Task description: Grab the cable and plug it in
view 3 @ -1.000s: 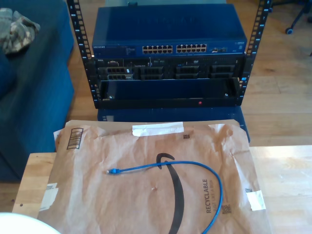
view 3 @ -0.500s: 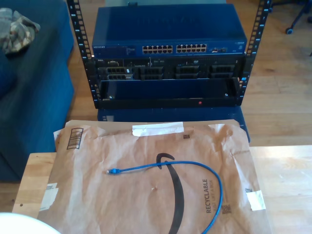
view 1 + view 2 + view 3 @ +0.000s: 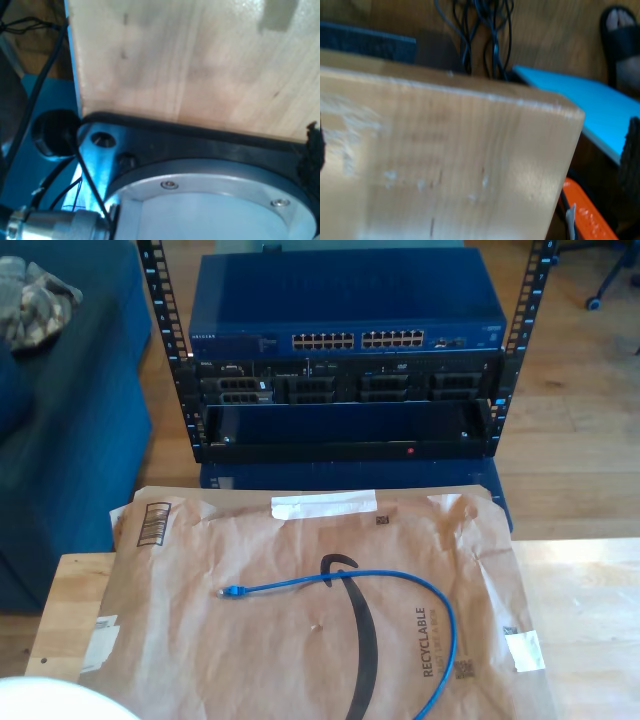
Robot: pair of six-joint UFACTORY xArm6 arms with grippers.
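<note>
While lying curved on the brown mailer (image 3: 250, 640), cable (image 3: 400, 585) pointing 1 plug (image 3: 232, 591) toward the exterior view's left. Both grippers' jaws are apart

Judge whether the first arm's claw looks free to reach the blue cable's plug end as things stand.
Probably yes. The cable lies loose on the brown paper mailer, its plug end uncovered with nothing on or beside it. The claw's own start position cannot be judged here.
</note>
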